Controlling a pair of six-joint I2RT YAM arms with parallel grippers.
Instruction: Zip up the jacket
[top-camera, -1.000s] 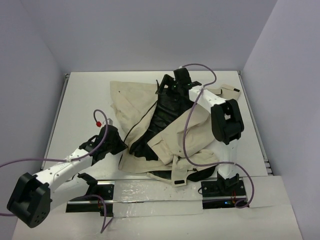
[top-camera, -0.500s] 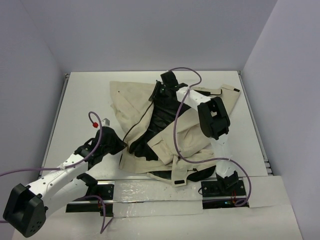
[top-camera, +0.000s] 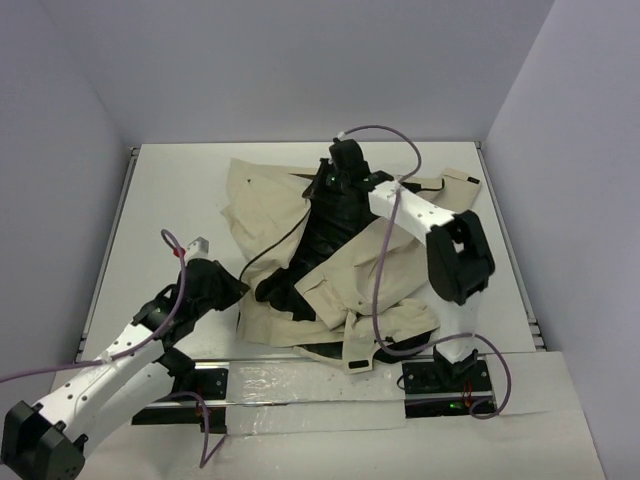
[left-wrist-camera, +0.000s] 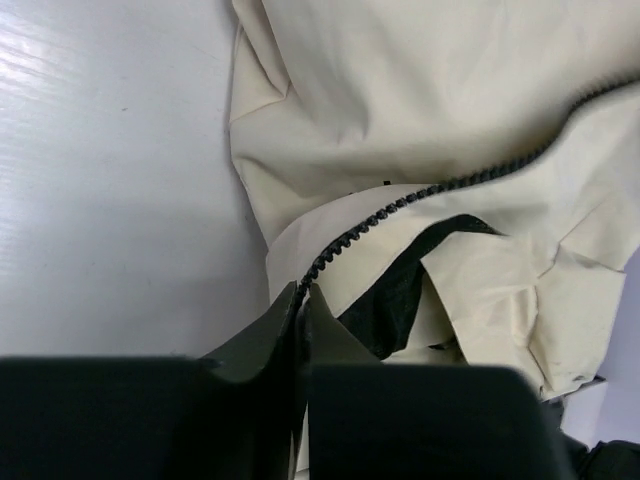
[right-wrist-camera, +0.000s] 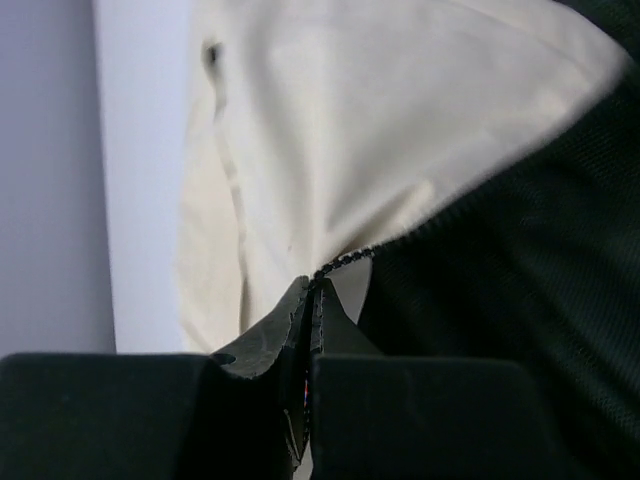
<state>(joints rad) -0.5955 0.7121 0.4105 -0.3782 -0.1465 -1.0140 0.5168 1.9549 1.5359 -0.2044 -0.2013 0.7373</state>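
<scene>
The jacket (top-camera: 265, 205) lay spread open in the middle of the white table (top-camera: 170, 190), its beige shell rumpled and its black lining (top-camera: 330, 220) exposed down the centre. Its zipper teeth (left-wrist-camera: 400, 200) ran along one front edge. At the jacket's near-left corner, the left gripper (left-wrist-camera: 303, 295) pinched that toothed edge between nearly closed fingers. At the far end, by the collar, the right gripper (right-wrist-camera: 313, 290) was clamped tight on the zipper edge where beige met black.

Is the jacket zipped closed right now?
No, the jacket lies open, its black lining exposed between the beige front panels.
</scene>
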